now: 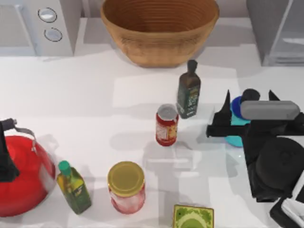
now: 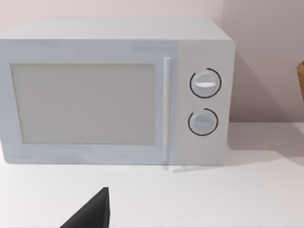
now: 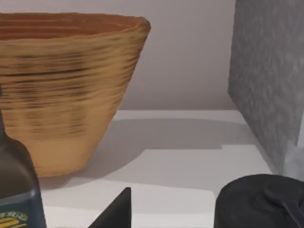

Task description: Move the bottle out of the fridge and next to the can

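Note:
The turquoise-blue bottle (image 1: 236, 119) stands upright on the table's right side, a short way right of the red can (image 1: 166, 125). Its black cap (image 3: 259, 202) rises between the fingers of my right gripper (image 1: 250, 98), which is open around the bottle from the near side. One dark fingertip (image 3: 116, 211) shows beside the cap in the right wrist view. The grey fridge (image 1: 280, 31) stands behind at the back right corner, well apart from the bottle. My left gripper (image 2: 92, 211) is parked facing the white microwave (image 2: 114, 92).
A dark green glass bottle (image 1: 189, 92) stands just behind the can. A big wicker bowl (image 1: 159, 28) sits at the back middle. A yellow-lidded jar (image 1: 126, 187), a small oil bottle (image 1: 73, 187), a red kettle (image 1: 21, 173) and a green box (image 1: 192, 217) line the front.

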